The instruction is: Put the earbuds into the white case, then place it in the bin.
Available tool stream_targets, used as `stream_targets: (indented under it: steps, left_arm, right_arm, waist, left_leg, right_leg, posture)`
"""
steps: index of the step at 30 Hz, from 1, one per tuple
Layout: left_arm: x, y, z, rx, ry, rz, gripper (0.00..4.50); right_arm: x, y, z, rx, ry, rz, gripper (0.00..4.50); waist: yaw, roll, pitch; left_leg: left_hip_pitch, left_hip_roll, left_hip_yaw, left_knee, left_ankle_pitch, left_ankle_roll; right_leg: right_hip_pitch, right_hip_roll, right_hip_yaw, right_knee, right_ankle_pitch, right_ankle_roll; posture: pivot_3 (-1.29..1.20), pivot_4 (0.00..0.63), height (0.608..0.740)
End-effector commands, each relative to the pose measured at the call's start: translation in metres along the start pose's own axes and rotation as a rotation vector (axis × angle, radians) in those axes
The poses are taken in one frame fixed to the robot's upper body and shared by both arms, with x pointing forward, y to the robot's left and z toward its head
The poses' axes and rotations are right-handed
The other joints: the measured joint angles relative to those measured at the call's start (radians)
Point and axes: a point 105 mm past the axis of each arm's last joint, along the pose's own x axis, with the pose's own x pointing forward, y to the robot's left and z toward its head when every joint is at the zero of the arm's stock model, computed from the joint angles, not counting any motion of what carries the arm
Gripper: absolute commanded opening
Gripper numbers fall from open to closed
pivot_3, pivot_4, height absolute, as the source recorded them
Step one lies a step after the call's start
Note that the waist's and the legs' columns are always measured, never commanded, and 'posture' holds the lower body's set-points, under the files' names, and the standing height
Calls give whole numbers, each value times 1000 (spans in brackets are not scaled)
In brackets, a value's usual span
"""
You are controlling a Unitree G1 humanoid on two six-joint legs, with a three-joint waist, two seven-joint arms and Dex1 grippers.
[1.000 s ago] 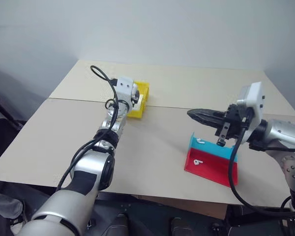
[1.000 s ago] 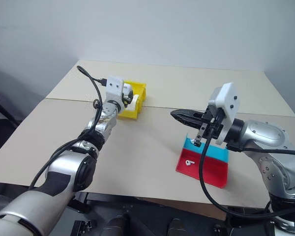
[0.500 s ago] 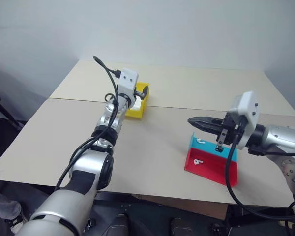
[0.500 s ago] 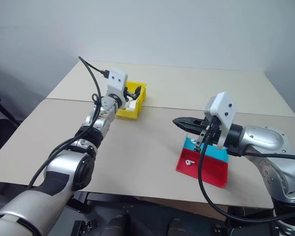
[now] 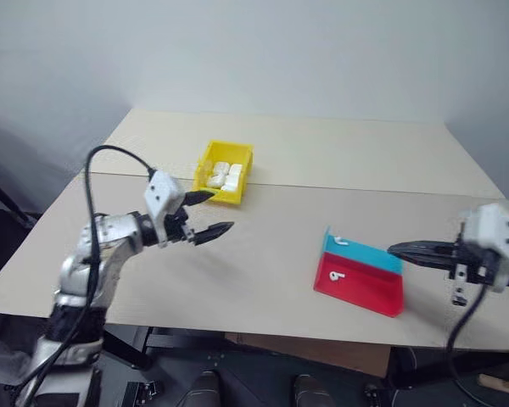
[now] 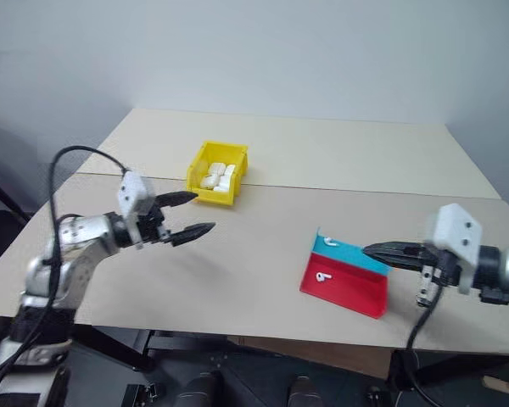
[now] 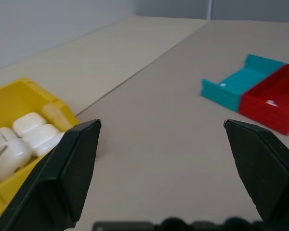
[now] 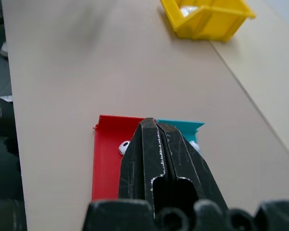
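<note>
Both pincers level, left [image 5: 205, 214] agape

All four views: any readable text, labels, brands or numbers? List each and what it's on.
None readable.
Yellow bin: plain walls, no label.
White cases in the bin: no brand or marking visible.
Red and teal tray: no print; the white shapes in it are earbuds, not characters.
Left claw and right claw: plain black fingers, no markings.
</note>
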Motion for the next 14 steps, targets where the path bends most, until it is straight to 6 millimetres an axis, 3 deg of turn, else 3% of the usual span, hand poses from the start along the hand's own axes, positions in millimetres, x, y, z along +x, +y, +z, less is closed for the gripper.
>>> stream_targets:
  steps: [1,8,14]
  left_arm:
    - [-32,-9,22,20,-5,-25,4460]
    - [-70,-24,17,11,105,-9,4460]
    - [-75,-32,13,7,136,-2,4460]
  right_arm:
    - [-20,-2,-3,-132,35,-20,0]
    - [-21,0,-18,-175,79,-17,0]
    - [-14,-5,-18,-180,54,-15,0]
  waist:
    - [-4,0,0]
    - [-24,0,0]
    - [-26,0,0]
  left_leg:
    - [1,0,0,0,0,0]
    - [5,1,3,-1,0,0]
    - [5,1,4,-1,0,0]
  right_leg:
    - [0,0,0,0,0,0]
    - [-1,-3,0,-1,0,-1]
    - [-2,-4,0,-1,0,-1]
  posture:
    - [0,150,740]
    - [0,150,740]
    - [0,150,740]
